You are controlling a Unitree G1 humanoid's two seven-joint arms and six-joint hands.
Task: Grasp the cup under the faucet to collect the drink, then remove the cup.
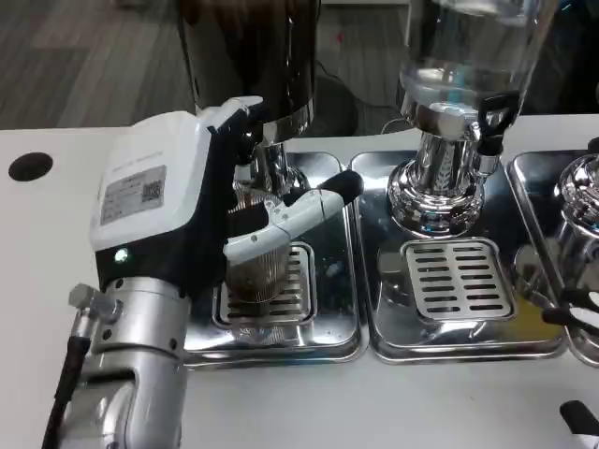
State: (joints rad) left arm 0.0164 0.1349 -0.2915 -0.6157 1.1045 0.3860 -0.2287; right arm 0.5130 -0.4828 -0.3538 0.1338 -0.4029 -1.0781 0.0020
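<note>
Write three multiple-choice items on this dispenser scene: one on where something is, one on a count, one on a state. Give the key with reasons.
1. Where is the cup?
A. on the left drip grate, under the dark dispenser
B. on the middle grate
C. on the bare table

2. How many slotted grates show in full?
A. one
B. two
C. four

3. What is the left hand doing?
A. resting flat on the table
B. hovering open over the middle tray
C. gripping the cup

Key: 1 A, the cup stands on the left drip grate. 2 A, only the middle grate. 3 C, its fingers wrap the cup.
</note>
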